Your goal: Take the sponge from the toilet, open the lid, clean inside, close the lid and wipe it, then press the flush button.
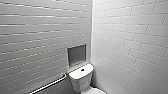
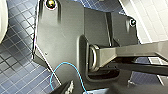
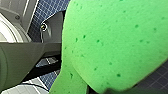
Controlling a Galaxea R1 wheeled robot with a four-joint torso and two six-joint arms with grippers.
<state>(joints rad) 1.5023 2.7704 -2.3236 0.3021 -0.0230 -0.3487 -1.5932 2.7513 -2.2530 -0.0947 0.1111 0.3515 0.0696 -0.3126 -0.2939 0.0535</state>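
Head view: camera is looking down into a white-tiled corner. The toilet [image 1: 81,77] is sitting at the bottom centre, tank close against the left wall [image 1: 37,37] and near the right wall [image 1: 130,37]. A dark flush button [image 1: 82,69] is showing on the tank top. A grey recessed panel [image 1: 76,54] is sitting in the wall just above the tank. A grab bar [image 1: 48,85] is running along the left wall, low, beside the tank. The bowl end is getting cut off by the frame edge, so I can't tell how the lid is standing. The tiled wall is standing close right of the tank.

Left wrist view: the arm is hanging over a dark blue mosaic floor [image 2: 17,50], with white tiles [image 2: 152,17] bordering it. A thin blue cable [image 2: 65,72] is looping across the wrist plate. Left gripper [image 2: 95,90]: can't tell whether it is released or clenched.

Right wrist view: the right gripper [image 3: 107,90] is grasping the sponge [image 3: 115,42], bright green and pitted, right up against the camera. The sponge is hanging clear above the blue floor tiles [image 3: 47,15], not touching them.
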